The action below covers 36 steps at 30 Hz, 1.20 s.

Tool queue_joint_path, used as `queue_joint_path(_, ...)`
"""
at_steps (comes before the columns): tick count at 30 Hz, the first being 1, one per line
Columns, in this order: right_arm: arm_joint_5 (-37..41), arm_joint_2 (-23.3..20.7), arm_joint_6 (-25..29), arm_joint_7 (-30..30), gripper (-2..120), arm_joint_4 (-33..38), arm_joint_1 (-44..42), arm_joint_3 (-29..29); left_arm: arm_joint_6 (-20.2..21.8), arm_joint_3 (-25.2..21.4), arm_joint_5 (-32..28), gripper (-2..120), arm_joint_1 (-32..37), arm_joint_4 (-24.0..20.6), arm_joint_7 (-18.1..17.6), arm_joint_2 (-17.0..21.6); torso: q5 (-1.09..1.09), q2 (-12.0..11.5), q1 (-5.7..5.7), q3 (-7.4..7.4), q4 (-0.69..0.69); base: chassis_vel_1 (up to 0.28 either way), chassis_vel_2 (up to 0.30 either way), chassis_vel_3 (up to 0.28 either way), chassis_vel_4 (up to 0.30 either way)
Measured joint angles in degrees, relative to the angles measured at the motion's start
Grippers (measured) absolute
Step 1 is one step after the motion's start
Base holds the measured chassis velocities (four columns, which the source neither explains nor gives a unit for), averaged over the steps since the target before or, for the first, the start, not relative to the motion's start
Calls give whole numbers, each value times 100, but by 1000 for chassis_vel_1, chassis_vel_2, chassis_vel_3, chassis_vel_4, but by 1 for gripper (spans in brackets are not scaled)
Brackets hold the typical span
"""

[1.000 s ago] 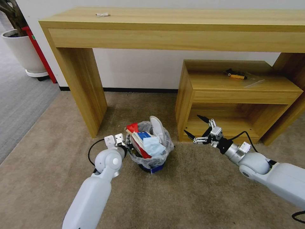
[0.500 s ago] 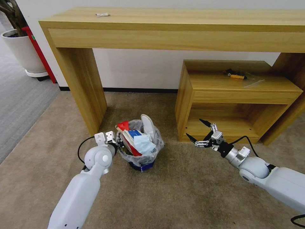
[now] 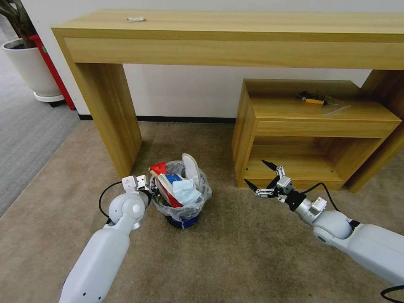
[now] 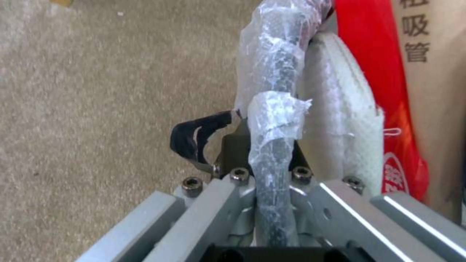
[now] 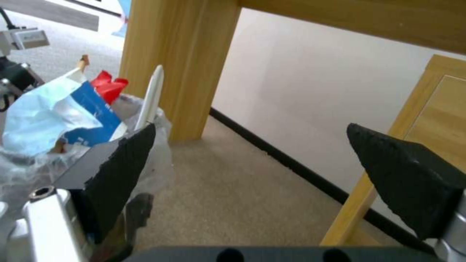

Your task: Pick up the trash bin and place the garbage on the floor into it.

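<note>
The trash bin, black with a clear bag liner and a blue patch, sits low over the beige floor between the desk leg and the low shelf. Garbage fills it: red wrappers, a white slipper, a pale blue mask and a blue-white packet. My left gripper is shut on the bin's near-left rim; the left wrist view has the bag-wrapped rim pinched in the gripper, beside a slipper. My right gripper hangs open right of the bin, holding nothing, fingers wide apart.
A long wooden desk spans the back, its left leg close behind the bin. A low wooden shelf unit stands right, just beyond the right gripper. A white plant pot and a red box stand far left by grey carpet.
My left arm has moved the bin leftward and a little farther away, still gripping its rim. The right gripper stayed open and shifted only slightly.
</note>
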Motion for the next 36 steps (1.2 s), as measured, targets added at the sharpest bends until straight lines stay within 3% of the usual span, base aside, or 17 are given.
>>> queue_joint_path(34,-221,-2,84,11,100,-109,-287,163,-15,443,-130,0,-80,134,-220,-112,1,1,-1,0,0,0,0,0,0)
queue_joint_path(36,-241,-4,87,20,100,-116,-307,176,-8,449,-149,8,-88,131,-225,-128,0,1,-1,0,-1,0,0,0,0)
